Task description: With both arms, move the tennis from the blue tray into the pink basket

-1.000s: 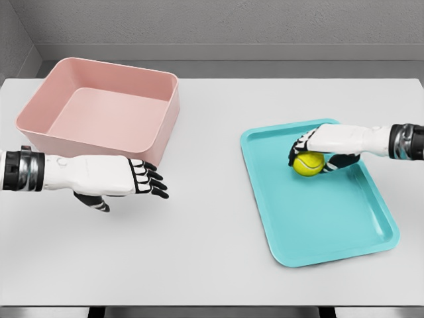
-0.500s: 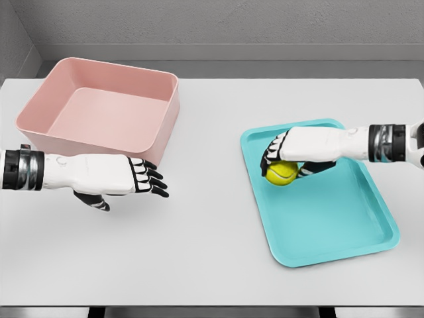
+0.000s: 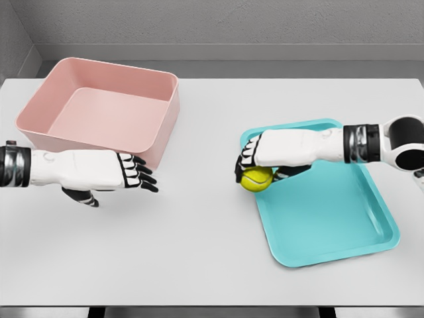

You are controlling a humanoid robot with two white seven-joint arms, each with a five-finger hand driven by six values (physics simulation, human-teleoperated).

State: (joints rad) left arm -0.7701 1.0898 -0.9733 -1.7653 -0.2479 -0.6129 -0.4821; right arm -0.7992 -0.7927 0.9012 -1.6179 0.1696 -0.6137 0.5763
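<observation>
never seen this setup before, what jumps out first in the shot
The yellow tennis ball stands out, gripped by the right hand over the left edge of the blue tray on the table's right side. Far left sits the big pink basket, nothing visible inside it. The left hand is in front of it, fingers relaxed, holding nothing.

Fuzzy tennis ball [image 3: 256, 179], smooth matt plastic tray [image 3: 331, 218], basket [image 3: 106, 112].
</observation>
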